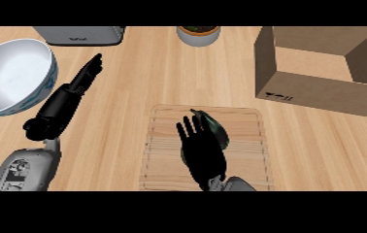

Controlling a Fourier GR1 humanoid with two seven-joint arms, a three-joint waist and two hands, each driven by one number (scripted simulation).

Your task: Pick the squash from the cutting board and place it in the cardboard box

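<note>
You are looking at the squash (213,126), a dark green, elongated thing lying on the cutting board (161,144) toward its upper middle, partly hidden by your right hand (201,152). Judging by its look, it is probably stiff, smooth-skinned and a little slippery, with some weight to it, so you are better off wrapping it around the thick middle than pinching the narrow tip. The right hand is hovering over the board just to the squash's left, fingers straight and spread, holding nothing; whether it is touching the squash you cannot tell. Its forearm is coming in from the lower edge, palm angled toward the squash. The cardboard box (308,86) is standing open, well apart to the upper right. Your left hand (87,74) is resting on the tabletop (136,81) at the left, fingers straight, near the white bowl (25,72).
</note>
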